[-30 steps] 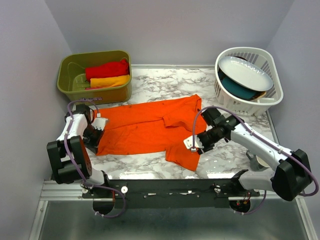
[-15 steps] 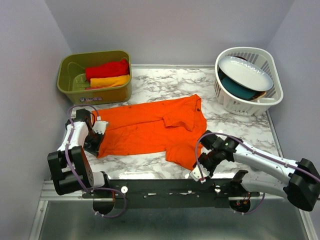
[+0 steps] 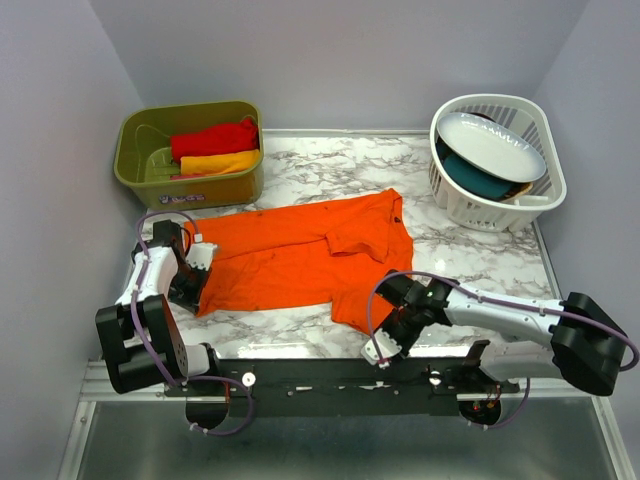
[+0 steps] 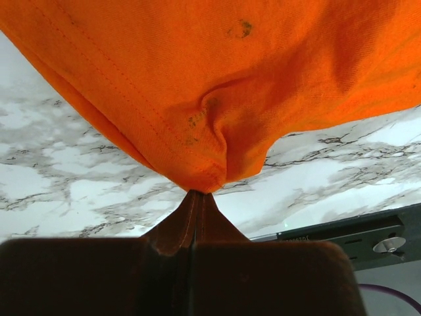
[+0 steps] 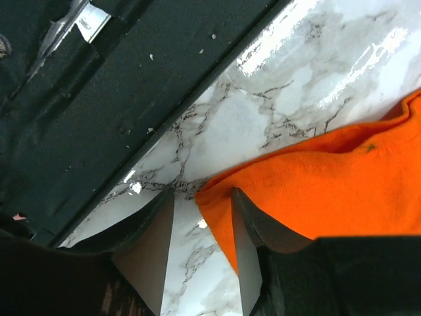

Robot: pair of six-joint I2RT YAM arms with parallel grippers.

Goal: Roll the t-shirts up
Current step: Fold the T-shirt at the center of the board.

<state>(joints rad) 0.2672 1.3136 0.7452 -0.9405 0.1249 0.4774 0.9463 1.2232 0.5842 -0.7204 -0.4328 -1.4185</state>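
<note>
A bright orange t-shirt [image 3: 300,255] lies spread flat on the marble table. My left gripper [image 3: 203,268] is shut on its left edge; in the left wrist view the closed fingertips [image 4: 196,192] pinch a fold of the orange cloth [image 4: 217,79]. My right gripper [image 3: 385,335] is open at the shirt's near right corner. In the right wrist view its jaws [image 5: 200,194] stand apart, low over the table, with the tip of the orange corner [image 5: 329,178] between them, not gripped. A red shirt [image 3: 213,138] and a yellow-orange shirt [image 3: 220,162] lie folded in the bin.
An olive green bin [image 3: 135,150] stands at the back left. A white basket [image 3: 500,205] at the back right holds a white plate [image 3: 490,140] and a teal item [image 3: 475,175]. The black rail [image 5: 131,79] runs along the table's near edge, close to my right gripper.
My right arm has swung from the shirt's right sleeve down toward the near edge, to the shirt's near right corner. My left gripper has stayed on the left edge.
</note>
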